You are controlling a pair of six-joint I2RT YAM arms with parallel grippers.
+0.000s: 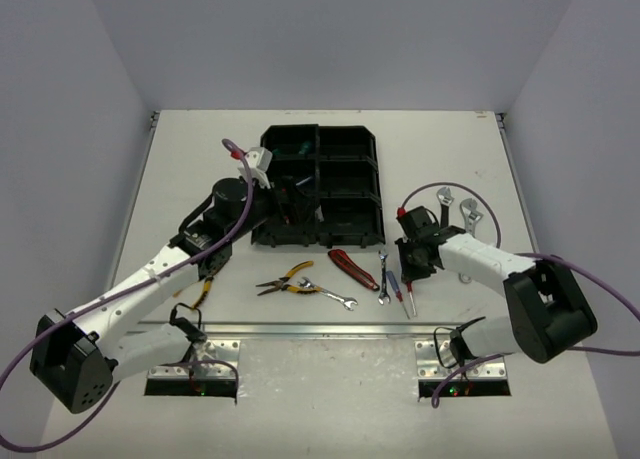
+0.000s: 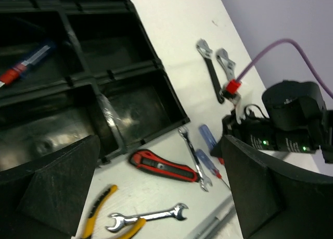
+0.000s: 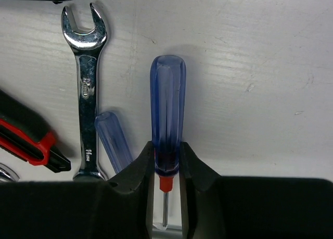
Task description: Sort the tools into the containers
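Note:
My right gripper (image 3: 166,163) is shut on the lower end of a blue-handled screwdriver's (image 3: 167,109) handle, low over the table; in the top view it (image 1: 413,259) is right of the loose tools. A second blue screwdriver (image 3: 112,140), a silver wrench (image 3: 86,83) and the red-black utility knife (image 3: 26,140) lie to its left. My left gripper (image 2: 161,197) is open and empty over the near left of the black organizer tray (image 1: 350,219). A blue-and-red screwdriver (image 2: 26,64) lies in one compartment. The knife (image 2: 161,166), another wrench (image 2: 147,216) and yellow pliers (image 2: 99,210) lie below the tray.
Two adjustable wrenches (image 1: 445,204) (image 1: 470,215) lie at the right of the table, behind my right arm. Another yellow-handled tool (image 1: 204,291) shows under my left arm. A metal rail (image 1: 330,329) runs along the table's near edge.

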